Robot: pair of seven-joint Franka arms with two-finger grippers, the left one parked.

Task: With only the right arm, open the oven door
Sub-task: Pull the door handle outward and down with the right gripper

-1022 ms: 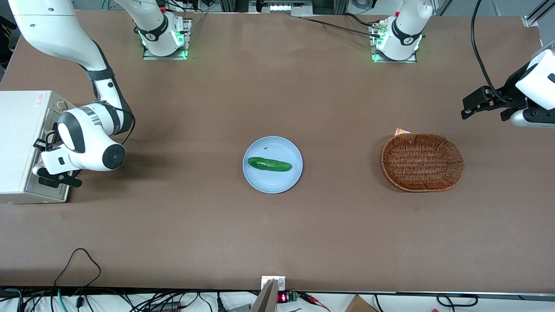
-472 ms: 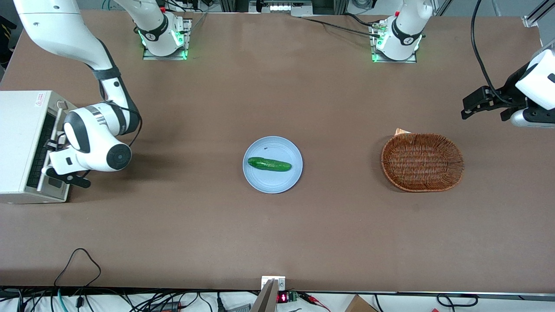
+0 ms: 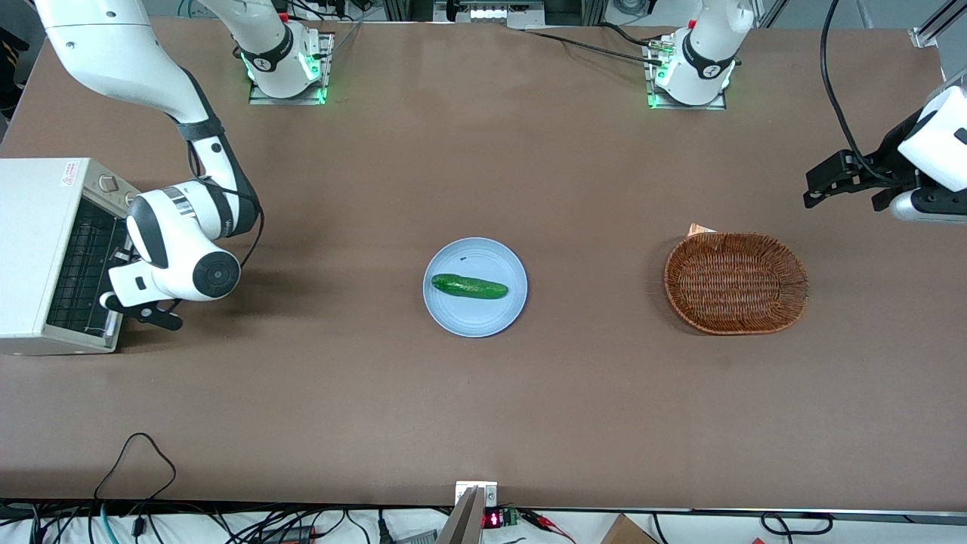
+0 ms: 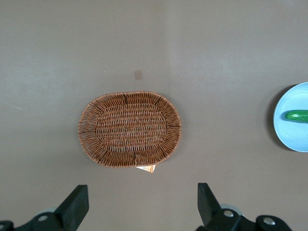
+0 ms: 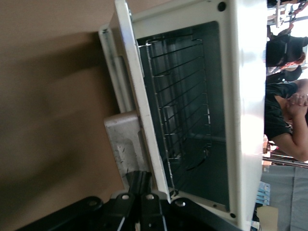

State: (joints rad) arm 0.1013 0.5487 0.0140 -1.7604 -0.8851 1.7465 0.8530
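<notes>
The cream-white toaster oven [image 3: 34,249] stands at the working arm's end of the table. Its oven door [image 3: 83,264] is tilted part-way open, and the wire rack shows through the open gap above it. The right arm [image 3: 181,242] reaches down to the door's top edge, where my gripper [image 3: 121,276] sits mostly under the white wrist. In the right wrist view the door [image 5: 132,72] stands away from the oven cavity [image 5: 187,110]. There my gripper [image 5: 146,179] is shut, fingers pressed together on the pale bar handle [image 5: 122,139].
A light blue plate [image 3: 453,317] with a green cucumber [image 3: 469,286] lies mid-table. A brown wicker basket [image 3: 736,282] sits toward the parked arm's end, also in the left wrist view as the basket [image 4: 130,129]. Cables [image 3: 136,453] hang at the table's front edge.
The door has swung further open, showing more of the dark inside and rack. My gripper and wrist have moved away from the oven body toward the table's middle, keeping hold of the handle.
</notes>
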